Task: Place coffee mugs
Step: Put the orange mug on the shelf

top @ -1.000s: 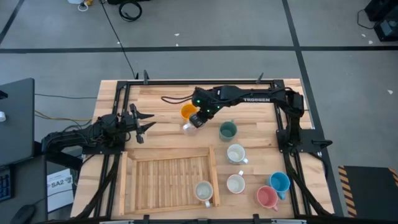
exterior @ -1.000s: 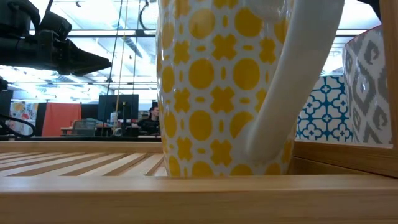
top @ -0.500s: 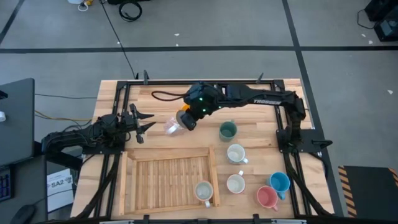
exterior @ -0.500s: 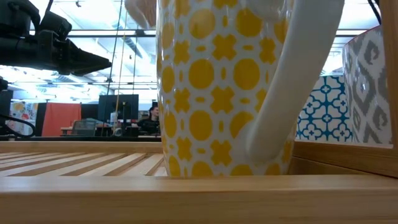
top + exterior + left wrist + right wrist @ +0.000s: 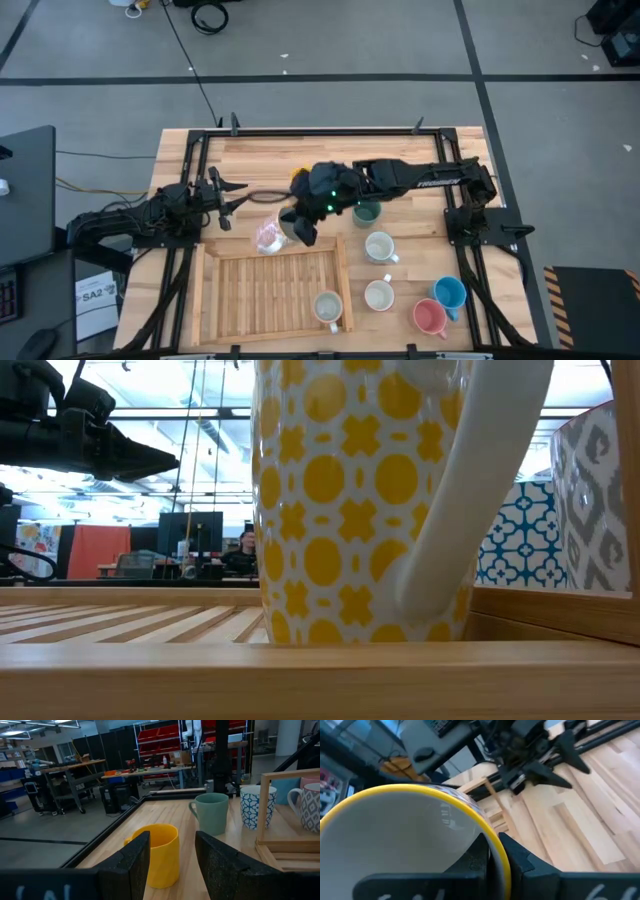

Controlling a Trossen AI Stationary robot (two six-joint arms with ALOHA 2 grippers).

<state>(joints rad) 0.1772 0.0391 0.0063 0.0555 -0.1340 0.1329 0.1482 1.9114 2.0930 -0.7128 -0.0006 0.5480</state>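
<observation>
My right gripper (image 5: pixel 292 228) is shut on a white mug with a yellow rim (image 5: pixel 270 237), held in the air just beyond the wooden tray's far rail (image 5: pixel 270 246). A yellow-patterned mug (image 5: pixel 328 307) stands in the tray's near right corner and fills the low view (image 5: pixel 350 500). An orange mug (image 5: pixel 299 177), partly under the arm, a green mug (image 5: pixel 366 210), two white mugs (image 5: pixel 380 247) (image 5: pixel 379 295), a blue mug (image 5: pixel 450 292) and a pink mug (image 5: pixel 430 318) stand on the table. My left gripper (image 5: pixel 240 197) waits open at the table's left. My right gripper pinches the mug's wall at the yellow rim (image 5: pixel 501 851), with one finger (image 5: pixel 476 856) inside the mug and the other outside. The fingers come slanting down from the table's right. The mug hangs tilted and clear of the table and tray.
The slatted tray (image 5: pixel 215 300) takes up the near middle of the table. The orange mug stands on the tabletop between the tray's far rail and the far edge (image 5: pixel 300 140). Black frame rails run along the table's left and right sides.
My right gripper has carried the mug up from beside the orange mug, first toward the table's left, then toward the near edge, to just beyond the tray's far rail. The wrist has rolled and tipped, and the mug has tilted with it.
</observation>
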